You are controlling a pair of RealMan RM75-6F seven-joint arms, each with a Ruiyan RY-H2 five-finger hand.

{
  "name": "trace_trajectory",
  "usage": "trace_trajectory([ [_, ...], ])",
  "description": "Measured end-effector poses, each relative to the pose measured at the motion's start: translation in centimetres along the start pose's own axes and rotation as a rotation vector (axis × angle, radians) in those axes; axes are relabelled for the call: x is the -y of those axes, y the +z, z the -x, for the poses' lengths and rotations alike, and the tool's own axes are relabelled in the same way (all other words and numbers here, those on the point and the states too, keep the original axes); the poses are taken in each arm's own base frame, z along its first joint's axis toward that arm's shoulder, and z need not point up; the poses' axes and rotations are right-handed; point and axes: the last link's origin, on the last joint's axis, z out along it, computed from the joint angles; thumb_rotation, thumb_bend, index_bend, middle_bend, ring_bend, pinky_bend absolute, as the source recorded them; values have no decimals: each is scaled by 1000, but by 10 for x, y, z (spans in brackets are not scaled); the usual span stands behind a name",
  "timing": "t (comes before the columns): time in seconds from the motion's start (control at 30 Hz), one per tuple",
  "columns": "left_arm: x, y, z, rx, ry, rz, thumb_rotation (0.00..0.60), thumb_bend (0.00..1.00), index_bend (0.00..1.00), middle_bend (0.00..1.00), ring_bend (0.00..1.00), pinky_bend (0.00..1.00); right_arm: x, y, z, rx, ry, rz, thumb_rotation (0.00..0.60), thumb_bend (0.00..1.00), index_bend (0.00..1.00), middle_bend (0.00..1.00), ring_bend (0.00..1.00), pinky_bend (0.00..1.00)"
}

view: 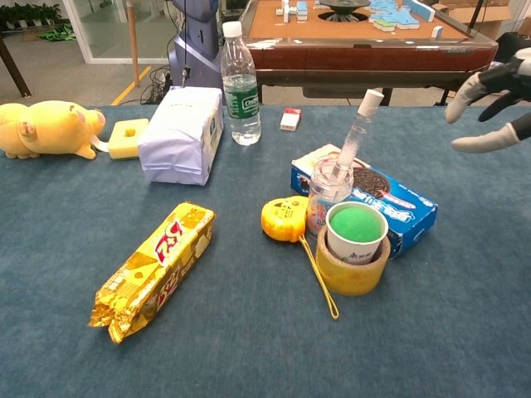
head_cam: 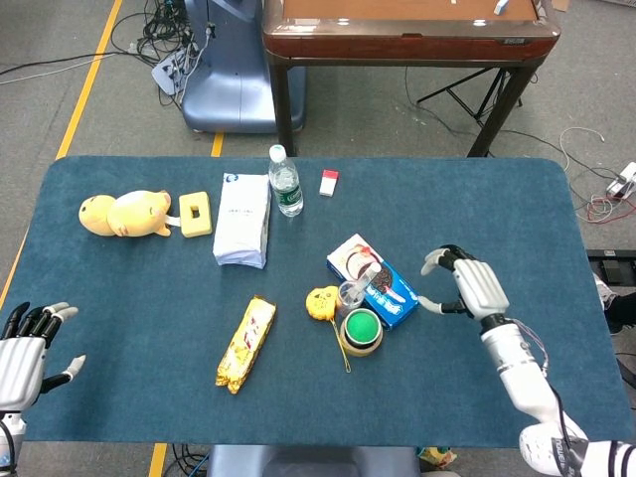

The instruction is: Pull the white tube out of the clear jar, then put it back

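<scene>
**Right hand nearer, tube leaning its way**

The white tube (view: pixel 359 133) stands in the clear jar (view: pixel 328 192) mid-counter, its top tilted toward the right hand (head_cam: pixel 469 283), which hovers beside the blue box (view: pixel 390 201), fingers (view: pixel 465 85) spread, empty. The left hand (head_cam: pixel 24 348), likewise empty with fingers apart, sits well apart at the near corner.
</scene>
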Motion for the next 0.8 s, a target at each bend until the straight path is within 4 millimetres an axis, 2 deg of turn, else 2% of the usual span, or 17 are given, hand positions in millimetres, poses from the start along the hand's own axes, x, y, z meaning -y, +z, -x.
trace_trajectory([
  [0.47, 1, -2, 1, 5, 4, -4, 600, 244, 247, 206, 160, 52, 31, 40, 33, 79, 47, -51, 600, 302, 484, 307, 161, 215],
  [0.8, 4, -5, 0, 4, 6, -17, 600, 244, 247, 206, 160, 52, 43, 52, 48, 110, 79, -71, 600, 325, 494, 307, 161, 215],
])
